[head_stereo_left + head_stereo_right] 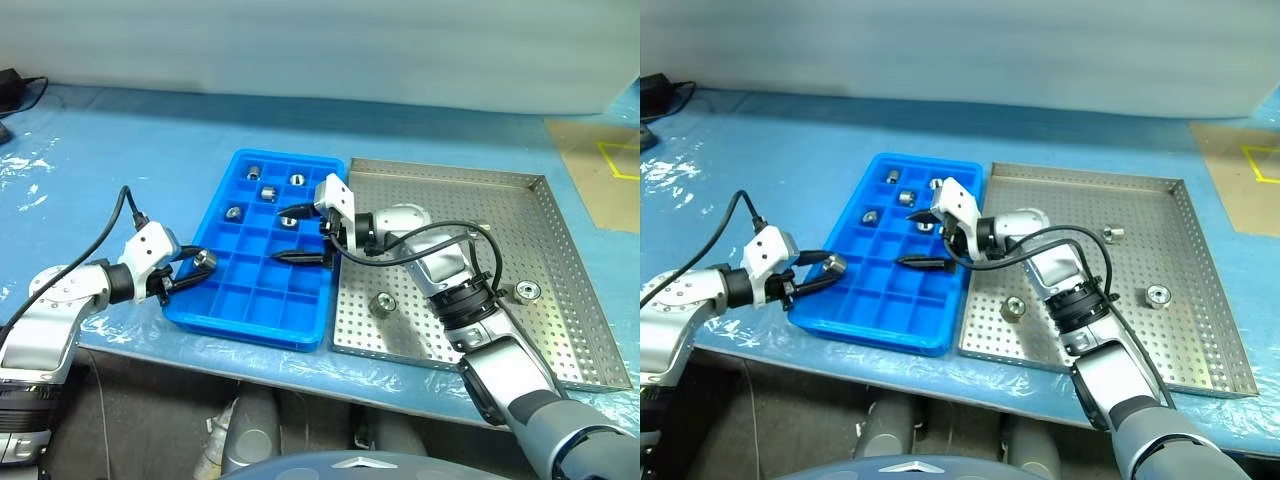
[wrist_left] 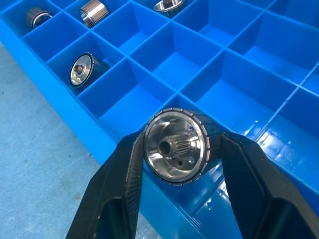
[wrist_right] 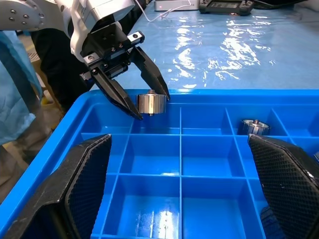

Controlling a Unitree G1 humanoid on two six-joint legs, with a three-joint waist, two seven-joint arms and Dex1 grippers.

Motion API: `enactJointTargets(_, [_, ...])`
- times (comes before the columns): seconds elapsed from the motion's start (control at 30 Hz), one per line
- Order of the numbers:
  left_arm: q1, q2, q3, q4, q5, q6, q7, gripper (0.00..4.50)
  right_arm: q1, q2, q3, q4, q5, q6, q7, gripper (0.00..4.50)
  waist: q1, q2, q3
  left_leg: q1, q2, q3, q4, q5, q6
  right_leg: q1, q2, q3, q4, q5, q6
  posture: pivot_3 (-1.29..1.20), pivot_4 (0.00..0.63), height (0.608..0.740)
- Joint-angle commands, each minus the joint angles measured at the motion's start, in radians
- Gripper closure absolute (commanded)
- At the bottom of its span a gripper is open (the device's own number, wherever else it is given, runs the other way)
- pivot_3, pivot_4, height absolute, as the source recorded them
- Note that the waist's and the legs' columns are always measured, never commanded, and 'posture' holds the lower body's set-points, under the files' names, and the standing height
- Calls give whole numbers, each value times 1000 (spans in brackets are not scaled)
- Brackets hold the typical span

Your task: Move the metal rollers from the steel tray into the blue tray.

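My left gripper (image 1: 200, 265) is shut on a metal roller (image 2: 174, 147), a shiny ribbed cylinder with a dark central hole. It holds the roller over a compartment at the left edge of the blue tray (image 1: 250, 325). Several more rollers lie in the far compartments, one of them (image 1: 268, 192) near the middle. My right gripper (image 1: 292, 234) hovers open over the tray's right side, nothing between its fingers. To the right lies the perforated steel tray (image 1: 560, 330). It holds loose rollers, one (image 1: 382, 303) near the front and one (image 1: 527, 291) further right.
Both trays rest on a table covered in blue plastic film (image 1: 120, 150), close to its front edge. A brown sheet with yellow tape (image 1: 600, 170) lies at the far right. A black cable (image 1: 20, 90) sits at the far left corner.
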Motion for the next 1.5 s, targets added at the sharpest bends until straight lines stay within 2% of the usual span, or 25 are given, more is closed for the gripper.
enactJointTargets(0.03, [-31, 13, -24, 56, 36, -44, 4, 1223, 3, -3, -29, -49, 9, -6, -14, 0, 0, 0, 0, 0, 0, 0, 0, 0, 0, 0, 0, 0, 0, 0, 0, 194, 150, 740])
enactJointTargets(0.13, [-80, -12, -43, 68, 52, -66, 41, 231, 5, -1, -37, -55, 15, -1, -27, 0, -1, 0, 0, 0, -1, 0, 0, 0, 0, 0, 0, 0, 0, 0, 0, 181, 150, 740])
enactJointTargets(0.37, [-178, -37, -70, -21, -44, 22, -13, 231, 13, -22, -64, -71, 17, 14, -42, 0, -5, 0, 0, -2, -1, 0, 0, 2, -3, -1, 0, 0, 0, 0, -1, 129, 150, 740])
enactJointTargets(0.47, [-289, -92, -126, 10, -58, 29, -37, 231, 20, -46, -99, -83, 17, 25, -72, 0, -2, 0, 0, -2, -2, 0, 0, 3, -4, -1, 0, 0, 0, 0, -1, 56, 150, 740])
enactJointTargets(0.67, [-540, -249, -244, 306, 24, -117, -73, 231, 102, -147, -206, -186, 16, 83, -165, 0, -25, -1, 0, -3, -4, 3, 4, 4, -5, 1, -1, 1, 1, 1, 1, -119, 150, 740])
enactJointTargets(0.9, [-692, -392, -313, 606, 67, -269, -178, 231, 294, -249, -320, -368, 36, 187, -263, 0, -90, -1, -1, -3, -3, 3, 4, 2, -3, 1, 2, 2, 0, 4, 4, -307, 150, 740])
enactJointTargets(1.03, [-736, -434, -316, 700, 75, -319, -220, 231, 383, -253, -338, -432, 45, 224, -306, 0, -128, -1, -1, -3, -3, 3, 5, 0, 1, 0, 2, 2, 0, 3, 4, -340, 150, 740])
enactJointTargets(1.17, [-748, -450, -317, 730, 76, -329, -257, 231, 425, -235, -323, -426, 29, 220, -347, 0, -143, -1, -1, -3, -3, 3, 6, -3, 6, 1, 2, 3, -1, 2, 1, -356, 150, 740])
enactJointTargets(1.5, [-701, -430, -300, 679, 76, -312, -242, 231, 360, -197, -249, -247, -26, 137, -354, 0, -141, -1, -1, -1, -3, 4, 11, -4, 8, 5, 1, 3, 0, 2, 0, -278, 150, 740])
